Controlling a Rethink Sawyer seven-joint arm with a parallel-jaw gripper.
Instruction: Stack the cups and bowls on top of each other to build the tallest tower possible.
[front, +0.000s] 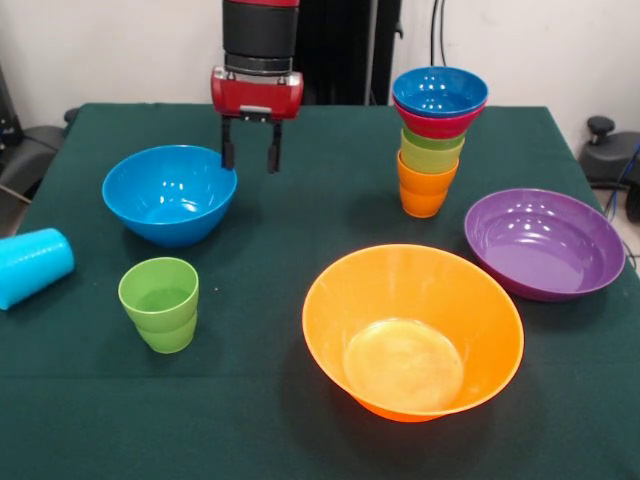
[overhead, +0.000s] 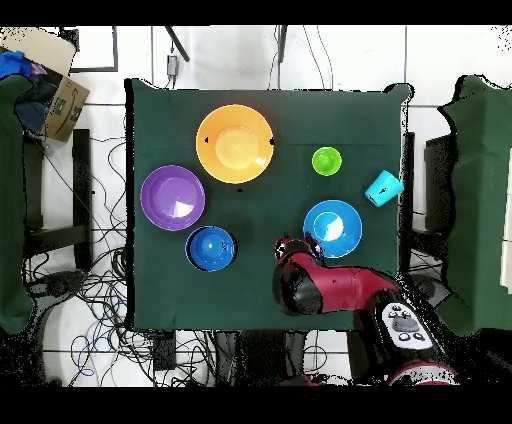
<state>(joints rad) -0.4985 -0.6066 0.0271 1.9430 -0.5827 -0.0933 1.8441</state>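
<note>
- large orange bowl upright, nearest the table's front edge, a bit right of centre, nothing in it
- lime green stepped cup upright, toward front left, alone, well apart from the orange bowl
- light blue cup on its side at the left edge, partly cut off in the front view; overhead view shows it tilted close to the table edge
- wide purple bowl upright by the right edge, just beside the orange bowl, apart from it
- blue bowl upright, left of centre, behind the green stepped cup
- tower toward the back right: orange cup at the base, lime green cup nested in it, then small red bowl, blue bowl on top; any yellow cup inside is hidden, cannot tell
- gripper hangs over the far rim of the lone blue bowl, toward the back edge; fingers fully open, nothing between them, pointing down at a slight tilt
- red and black arm comes down from above
</note>
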